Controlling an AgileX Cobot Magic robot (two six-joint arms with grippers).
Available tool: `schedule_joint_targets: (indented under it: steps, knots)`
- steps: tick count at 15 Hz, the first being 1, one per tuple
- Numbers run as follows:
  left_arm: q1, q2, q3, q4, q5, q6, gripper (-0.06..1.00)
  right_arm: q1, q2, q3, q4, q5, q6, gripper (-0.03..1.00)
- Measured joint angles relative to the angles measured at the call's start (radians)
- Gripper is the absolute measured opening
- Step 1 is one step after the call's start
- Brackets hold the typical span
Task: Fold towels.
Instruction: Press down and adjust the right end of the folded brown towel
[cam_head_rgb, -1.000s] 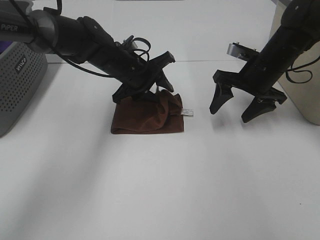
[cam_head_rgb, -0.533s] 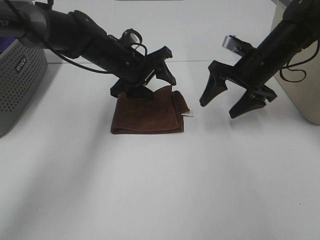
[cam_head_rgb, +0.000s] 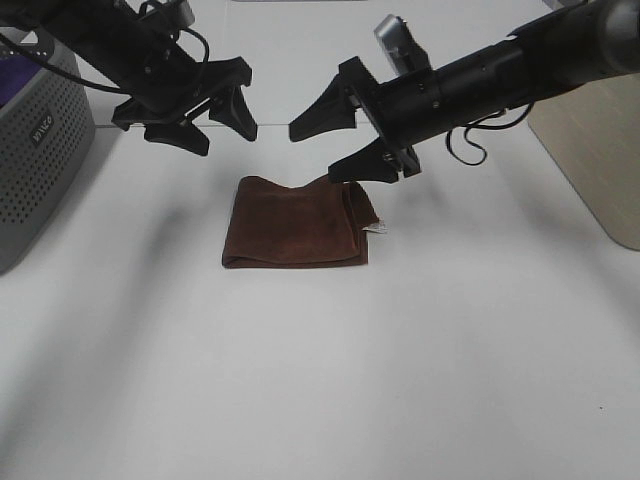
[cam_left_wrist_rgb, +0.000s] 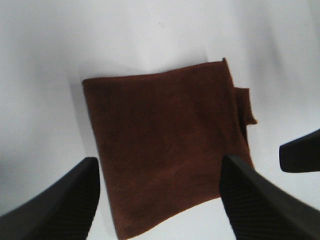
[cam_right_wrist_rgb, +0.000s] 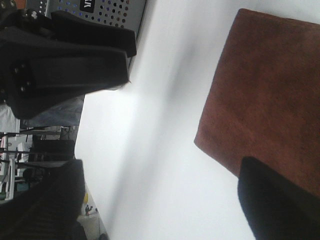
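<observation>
Folded towel (cam_head_rgb: 295, 228) lay flat mid-way across the white table (cam_head_rgb: 420, 380), white tag (cam_head_rgb: 376, 228) at its right edge. Right gripper (cam_head_rgb: 318, 155) hovered at the towel's far right corner, jaws apart, empty; contact unclear. Left gripper (cam_head_rgb: 217, 128) hung beyond the far left edge, jaws apart, holding nothing.

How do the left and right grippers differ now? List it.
The left gripper hangs off the towel's far left corner; the right gripper has one fingertip right at its far edge. The left tilts downward, the right lies nearly level, reaching across the middle. Both are open and empty.
</observation>
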Motion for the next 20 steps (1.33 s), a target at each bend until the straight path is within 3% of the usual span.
schedule_joint_targets:
  steps: [1,4,10,16,20]
  knots:
    - [0.000,0.000,0.000,0.054,0.023,-0.007,0.63,0.034,0.052,-0.069,-0.001,-0.003,0.002,0.80]
    - [0.000,0.000,0.000,0.117,0.063,-0.022,0.63,0.048,0.143,-0.172,-0.001,-0.035,0.042,0.80]
    - [0.000,0.000,0.000,0.131,0.078,-0.023,0.63,0.023,0.207,-0.201,-0.092,-0.158,0.101,0.80]
    - [0.000,0.000,0.000,0.132,0.079,-0.023,0.63,-0.078,0.207,-0.201,-0.279,-0.155,0.232,0.80]
    - [0.000,-0.023,0.000,0.142,0.112,-0.023,0.63,-0.079,0.154,-0.201,-0.387,-0.080,0.267,0.80]
